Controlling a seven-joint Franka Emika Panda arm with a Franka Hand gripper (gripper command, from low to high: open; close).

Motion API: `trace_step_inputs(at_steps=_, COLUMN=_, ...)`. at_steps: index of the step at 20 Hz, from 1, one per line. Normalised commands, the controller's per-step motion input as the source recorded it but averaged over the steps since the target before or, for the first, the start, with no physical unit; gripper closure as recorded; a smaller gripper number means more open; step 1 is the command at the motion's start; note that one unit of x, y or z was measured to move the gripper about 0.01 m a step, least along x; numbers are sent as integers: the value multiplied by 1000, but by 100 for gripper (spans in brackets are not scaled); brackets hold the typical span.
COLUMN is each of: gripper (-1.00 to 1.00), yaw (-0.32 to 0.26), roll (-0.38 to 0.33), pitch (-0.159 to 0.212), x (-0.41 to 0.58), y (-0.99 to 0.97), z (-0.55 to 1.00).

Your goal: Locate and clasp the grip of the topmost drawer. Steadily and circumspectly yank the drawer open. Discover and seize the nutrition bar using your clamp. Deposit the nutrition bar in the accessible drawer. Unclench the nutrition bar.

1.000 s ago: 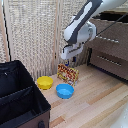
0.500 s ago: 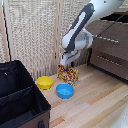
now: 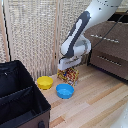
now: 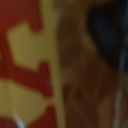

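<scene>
Arm: the white arm point(image 3: 82, 35) reaches down from the upper part of the exterior view to the snack bar.
Pincer: the pincer point(image 3: 66, 68) sits right at the top edge of the snack bar; its fingers are spread, not yet closed on the packet.
Snack bar: the snack bar point(image 3: 69, 76), red and yellow with busy print, stands on the wooden tabletop point(image 3: 95, 102) directly under the pincer.
Wrist view: filled by a blurred red and yellow surface point(image 4: 30, 65) seen very close, with a dark shape at one corner.
Bowls: 1 blue bowl point(image 3: 64, 91) lies just in front of the snack bar; 1 yellow bowl point(image 3: 44, 82) lies beside the snack bar on the exterior view's left.
Dresser: the dark brown dresser point(image 3: 111, 47) stands beyond the snack bar on the exterior view's right; its top drawer point(image 3: 107, 36) looks open.
Black box: a black box point(image 3: 20, 100) sits well apart from the snack bar, on the exterior view's left.
</scene>
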Motion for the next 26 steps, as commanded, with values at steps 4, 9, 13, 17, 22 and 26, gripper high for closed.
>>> trace_step_inputs(at_steps=4, gripper=100, yaw=0, roll=0, pitch=0, x=-1, y=27, z=0)
trace_step_inputs(at_steps=9, gripper=100, yaw=-35, roll=0, pitch=-1, x=-13, y=30, z=29)
trace_step_inputs(at_steps=13, gripper=100, yaw=-136, roll=0, pitch=0, x=0, y=5, z=549)
trace_step_inputs(at_steps=17, gripper=100, yaw=-207, roll=0, pitch=0, x=0, y=0, z=904)
trace_step_inputs(at_steps=22, gripper=100, yaw=-158, roll=0, pitch=9, x=86, y=0, z=991)
trace_step_inputs(at_steps=26, gripper=100, yaw=-119, roll=0, pitch=22, x=104, y=0, z=999)
